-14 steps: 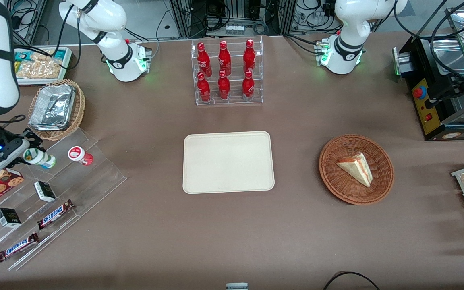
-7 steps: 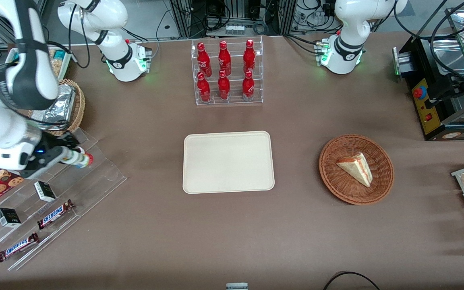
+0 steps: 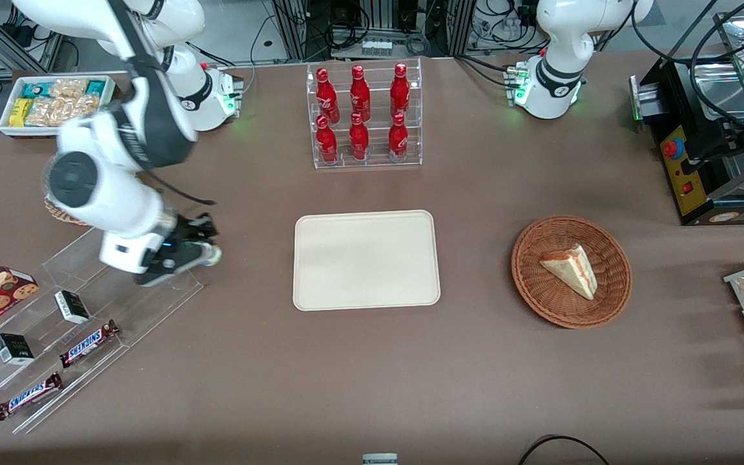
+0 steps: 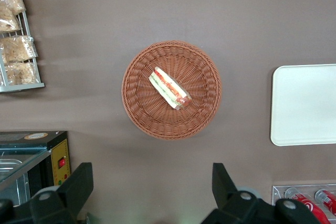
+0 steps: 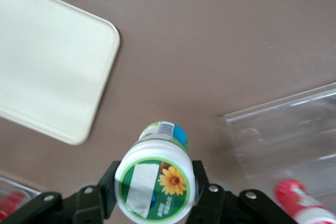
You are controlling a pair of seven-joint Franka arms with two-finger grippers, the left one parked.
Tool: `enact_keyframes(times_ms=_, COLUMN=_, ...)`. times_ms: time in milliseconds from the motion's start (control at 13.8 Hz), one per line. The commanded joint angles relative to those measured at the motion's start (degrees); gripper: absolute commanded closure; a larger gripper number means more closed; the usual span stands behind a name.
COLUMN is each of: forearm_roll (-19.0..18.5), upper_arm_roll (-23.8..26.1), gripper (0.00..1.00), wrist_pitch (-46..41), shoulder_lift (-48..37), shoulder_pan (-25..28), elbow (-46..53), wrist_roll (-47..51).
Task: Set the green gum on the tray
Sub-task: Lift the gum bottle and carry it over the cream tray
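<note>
- Carrying the green gum point(image 5: 154, 182) now, clamped at the lid between the two fingers of the pincer point(image 3: 201, 250), lower left of centre in the front view.
- Hanging above bare tabletop point(image 3: 249, 361) just past the edge of the clear acrylic shelf point(image 3: 146, 303), well short of the tray point(image 3: 365, 259), which sits mid-frame with nothing on it.
- Best done by sliding level toward mid-tray, clearing the low rim first, then lowering.
- Setting the bottle down gently before letting go; round body, likely to roll if dropped.
- Leaving the red bottle point(image 5: 299, 195) on the shelf alone.
</note>
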Motion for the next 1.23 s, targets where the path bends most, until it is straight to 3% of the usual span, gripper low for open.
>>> enact_keyframes(times_ms=0, forearm_roll=2.1, upper_arm_roll=-0.5, gripper=1.0, wrist_pitch=-1.6, shoulder_lift=7.0, shoulder_pan=4.1, elbow=8.1, wrist_roll=8.7)
enact_keyframes(times_ms=434, forearm_roll=2.8, upper_arm_roll=-0.5, gripper=1.0, wrist_pitch=3.6, shoulder_lift=15.3, shoulder_pan=13.4, elbow=13.2, wrist_roll=26.1)
enact_keyframes(times_ms=724, forearm_roll=2.7, upper_arm_roll=-0.5, gripper=1.0, wrist_pitch=11.7, shoulder_lift=19.9, shoulder_pan=18.5, elbow=14.1, wrist_roll=35.3)
enact_keyframes(times_ms=1158, forearm_roll=2.6, upper_arm_roll=-0.6, gripper=1.0, wrist_pitch=18.6, shoulder_lift=26.5, shoulder_pan=22.9, elbow=17.4, wrist_roll=42.7)
